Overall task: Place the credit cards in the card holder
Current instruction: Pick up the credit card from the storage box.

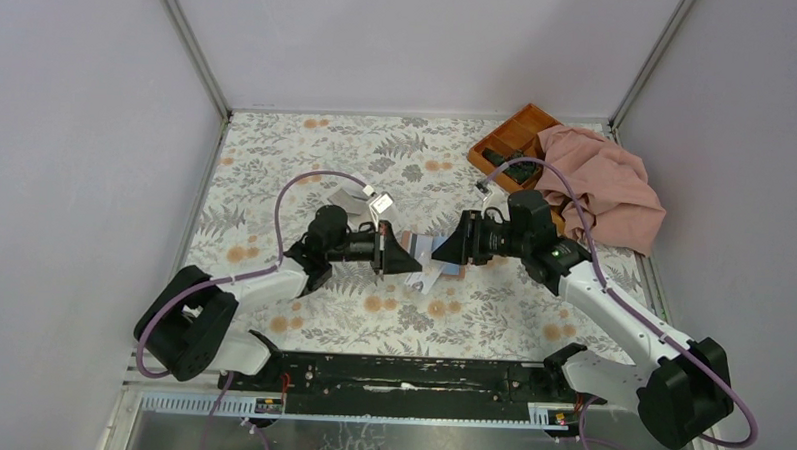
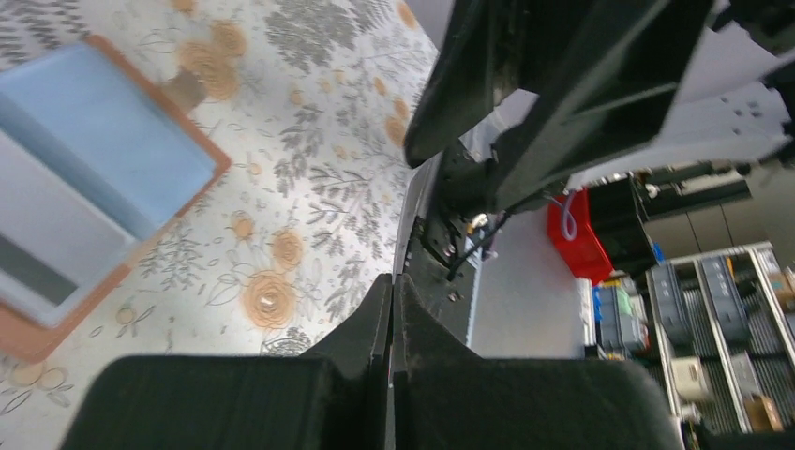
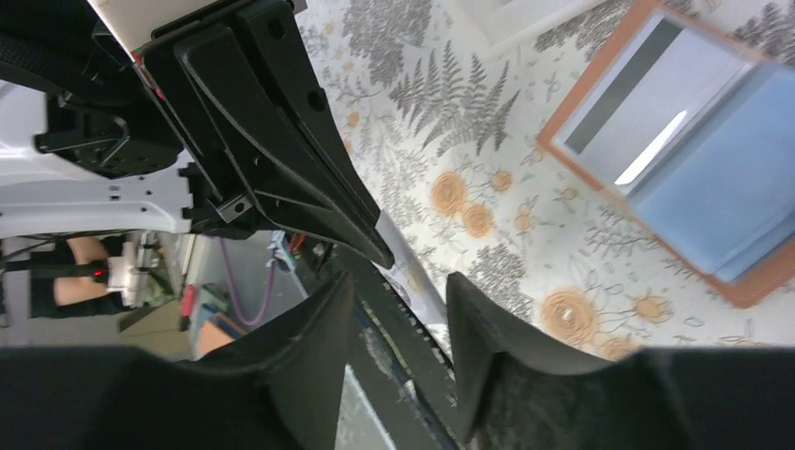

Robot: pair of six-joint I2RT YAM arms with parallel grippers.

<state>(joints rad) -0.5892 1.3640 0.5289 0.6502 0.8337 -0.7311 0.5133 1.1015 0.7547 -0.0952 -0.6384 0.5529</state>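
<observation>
The tan-brown card holder (image 3: 740, 287) lies open on the flowered cloth. A light blue card (image 3: 722, 187) and a grey card with a dark stripe (image 3: 637, 103) lie in it. The left wrist view shows the same card holder (image 2: 214, 167) at the upper left with the blue card (image 2: 103, 141). In the top view the card holder (image 1: 452, 271) and credit cards (image 1: 423, 248) lie between the two arms' tips. My left gripper (image 2: 394, 281) is shut, and a thin whitish card shows between its fingers. My right gripper (image 3: 401, 281) is open and empty. Both grippers hover tip to tip well above the holder.
A white box (image 1: 360, 202) lies behind the left gripper (image 1: 414, 263). An orange compartment tray (image 1: 513, 139) and a crumpled pink cloth (image 1: 606, 187) sit at the back right, behind the right gripper (image 1: 437, 253). Grey walls close in the table on three sides.
</observation>
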